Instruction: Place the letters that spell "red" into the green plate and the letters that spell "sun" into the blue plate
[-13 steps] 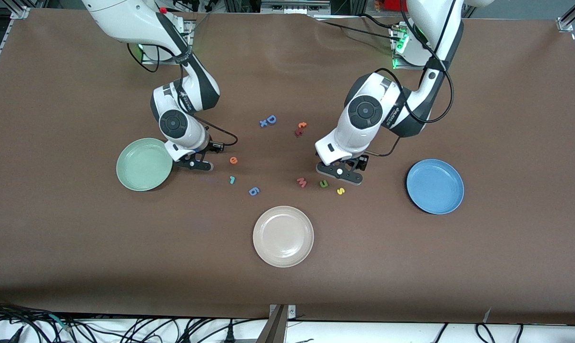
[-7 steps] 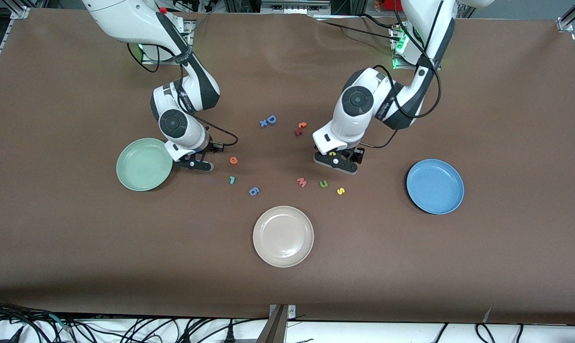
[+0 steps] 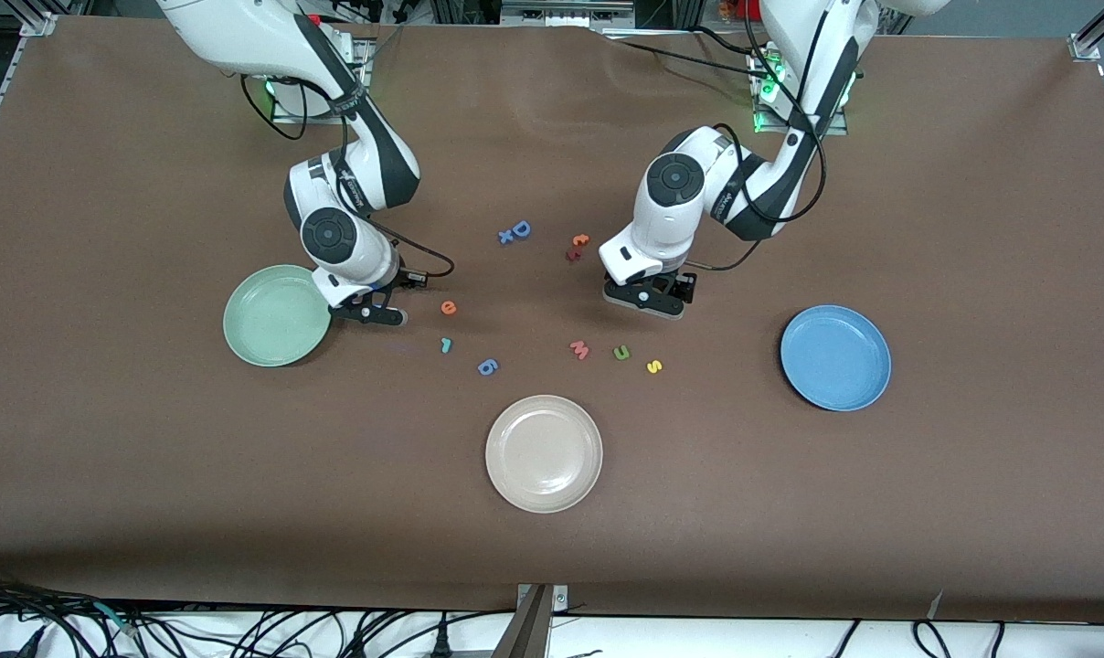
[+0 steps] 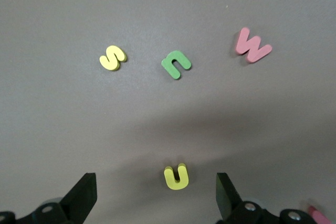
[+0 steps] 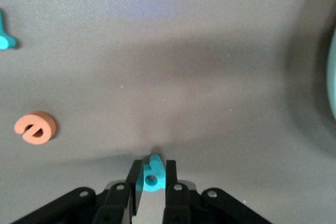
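My right gripper stands beside the green plate, shut on the teal "d", which sits upright between its fingers. The orange "e" and teal "r" lie on the table toward the middle. My left gripper is open, its jaws wide apart on either side of the yellow "n", which lies flat on the table. The green "u" and yellow "s" lie nearer the front camera. The blue plate is empty at the left arm's end.
A cream plate sits nearest the front camera. A pink "m" lies beside the "u", and a blue "6" beside the "r". A blue "D" and a red and orange letter pair lie nearer the bases.
My left gripper has moved away from the "u" and "s" toward the bases and now straddles the yellow "n". My right gripper has shifted only slightly beside the green plate.
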